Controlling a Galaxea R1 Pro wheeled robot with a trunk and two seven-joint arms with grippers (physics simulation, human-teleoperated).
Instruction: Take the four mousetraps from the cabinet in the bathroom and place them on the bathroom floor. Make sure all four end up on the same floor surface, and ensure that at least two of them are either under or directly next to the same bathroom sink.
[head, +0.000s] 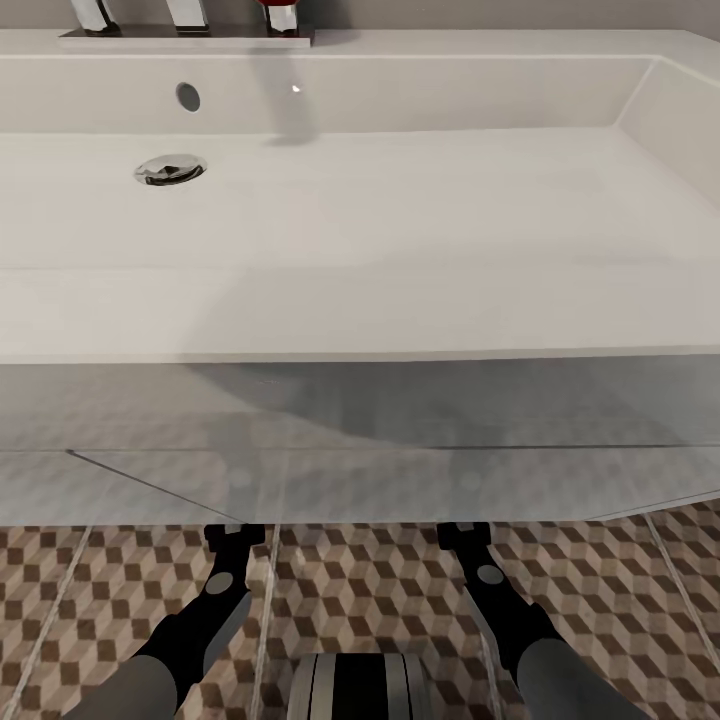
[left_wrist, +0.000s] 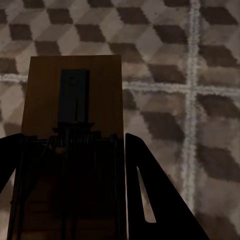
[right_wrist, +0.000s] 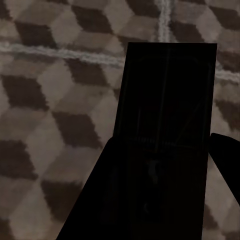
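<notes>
grippers came nearest: our left gripper (head: 235, 537) and right gripper (head: 465, 535) both reached low toward the bathroom floor (head: 370, 590), at the front edge of the sink (head: 400, 250). at the left wrist, the fingers (left_wrist: 150, 200) were clamped on the edges of a mousetrap (left_wrist: 75, 100), its tan board jutting out over the tiles. at the right wrist, the fingers (right_wrist: 100, 200) pinched a second mousetrap (right_wrist: 167, 100), almost black in shadow. we judged each trap light, stiff and flat, with a sprung wire better left untouched, so the long board edges were the place to hold. we counted two mousetraps, two grippers, one sink; beyond it, a drain (head: 171, 169) and three tap fittings (head: 185, 15).
</notes>
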